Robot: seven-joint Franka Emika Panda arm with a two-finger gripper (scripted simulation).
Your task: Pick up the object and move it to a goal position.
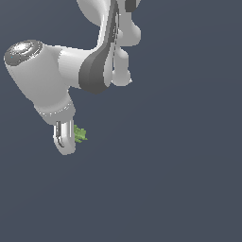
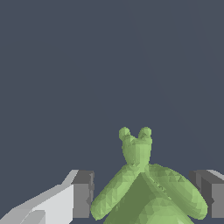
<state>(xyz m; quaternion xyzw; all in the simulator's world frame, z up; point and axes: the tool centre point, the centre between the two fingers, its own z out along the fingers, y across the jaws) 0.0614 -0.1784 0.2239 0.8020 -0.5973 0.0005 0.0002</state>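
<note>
The object (image 2: 148,192) is a small bright-green lumpy thing with crossed prongs and two little knobs on its end. In the wrist view it fills the space between my two dark finger pads (image 2: 83,194), touching both sides. My gripper (image 2: 146,199) is shut on it. In the exterior view the white gripper (image 1: 67,142) points downward at the end of the bent arm (image 1: 42,75), and the object (image 1: 80,135) sticks out of the fingers toward the exterior view's right. No goal marker shows in either view.
A plain dark blue-grey background surrounds the arm in both views. The arm's upper links (image 1: 111,42) cross the top middle of the exterior view. No other objects or edges show.
</note>
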